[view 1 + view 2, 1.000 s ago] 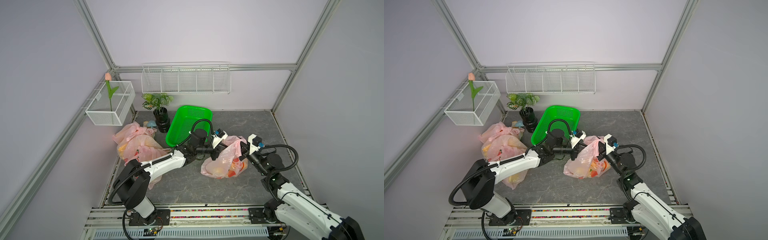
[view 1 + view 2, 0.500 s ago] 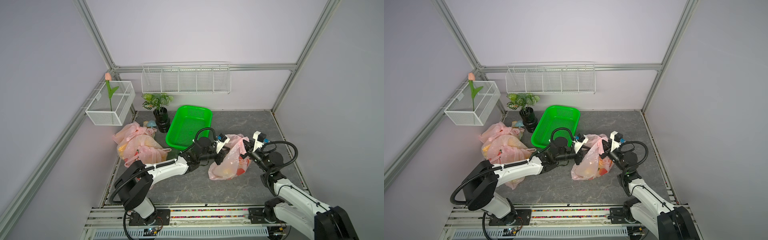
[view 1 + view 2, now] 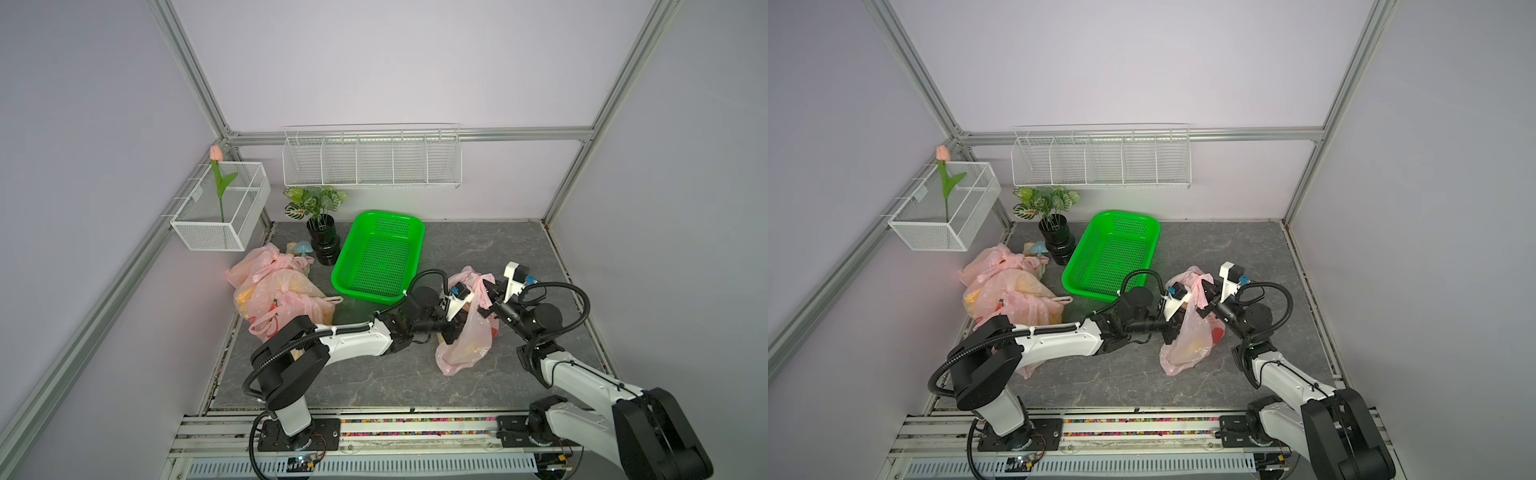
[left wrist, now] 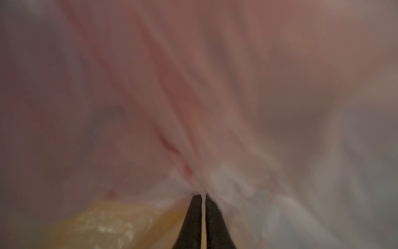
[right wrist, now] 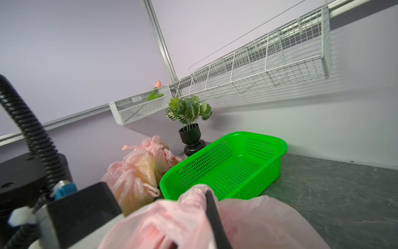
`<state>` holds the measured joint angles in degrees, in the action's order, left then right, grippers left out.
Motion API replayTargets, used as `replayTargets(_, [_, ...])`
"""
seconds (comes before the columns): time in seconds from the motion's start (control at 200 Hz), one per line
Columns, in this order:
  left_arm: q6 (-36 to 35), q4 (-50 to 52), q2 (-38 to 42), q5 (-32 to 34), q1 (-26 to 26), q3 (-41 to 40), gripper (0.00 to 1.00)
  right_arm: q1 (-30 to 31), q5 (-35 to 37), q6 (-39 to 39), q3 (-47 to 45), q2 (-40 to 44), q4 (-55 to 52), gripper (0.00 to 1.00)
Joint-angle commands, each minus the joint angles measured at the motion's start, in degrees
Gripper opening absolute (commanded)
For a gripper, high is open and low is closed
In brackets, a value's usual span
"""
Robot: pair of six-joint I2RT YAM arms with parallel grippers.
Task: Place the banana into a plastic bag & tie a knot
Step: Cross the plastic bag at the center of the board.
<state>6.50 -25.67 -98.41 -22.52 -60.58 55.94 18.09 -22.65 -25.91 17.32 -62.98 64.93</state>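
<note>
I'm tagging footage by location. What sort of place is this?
Probably a robot test cell: aluminium frame and plain walls box in the tabletop, and the left arm and right arm are mounted on a front rail. Props: green basket, wire shelf.

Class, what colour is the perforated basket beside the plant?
The perforated plastic basket is bright green, clearest in the right wrist view.

yellow shape [image 4: 112, 224] blurred behind plastic bag [image 4: 215, 86], right claw [image 5: 204, 200] half buried in film
</note>
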Motion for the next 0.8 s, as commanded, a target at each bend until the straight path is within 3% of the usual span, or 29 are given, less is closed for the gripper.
replayTargets(0.0, [1.2,-3.2,-0.6,-3.7,-1.1,2.5,0.06,-0.2,2.1,2.1,-0.2,0.4,1.3,0.07])
replayTargets(0.065, [1.8,-4.4,0.6,-3.6,-1.1,1.2,0.05,-0.2,1.1,1.4,0.0,-0.9,3.3,0.07])
replayTargets(0.175, [1.6,-7.6,6.2,1.9,-0.4,-4.4,0.06,-0.5,1.4,1.3,-0.6,-1.7,4.4,0.06])
replayTargets(0.375, [-0.8,3.6,15.3,7.6,0.6,-5.1,0.15,-0.7,-0.2,1.5,-1.3,-2.9,6.4,0.07])
replayTargets(0.495, [-1.5,4.9,19.5,12.2,1.4,-4.3,0.18,-0.7,-0.6,2.4,-1.3,-2.8,5.8,0.06])
replayTargets(0.54, [-2.6,7.7,19.6,12.5,2.1,-1.9,0.18,-0.7,-0.7,2.7,-1.2,-2.6,5.6,0.06])
replayTargets(0.63, [-3.2,13.0,17.5,11.9,4.8,3.5,0.07,-0.7,-0.8,2.9,-1.2,-2.2,5.3,0.06])
replayTargets(0.795, [-5.7,18.3,11.4,11.2,7.1,9.3,0.04,-0.7,-1.4,2.8,-1.1,-2.0,5.1,0.06])
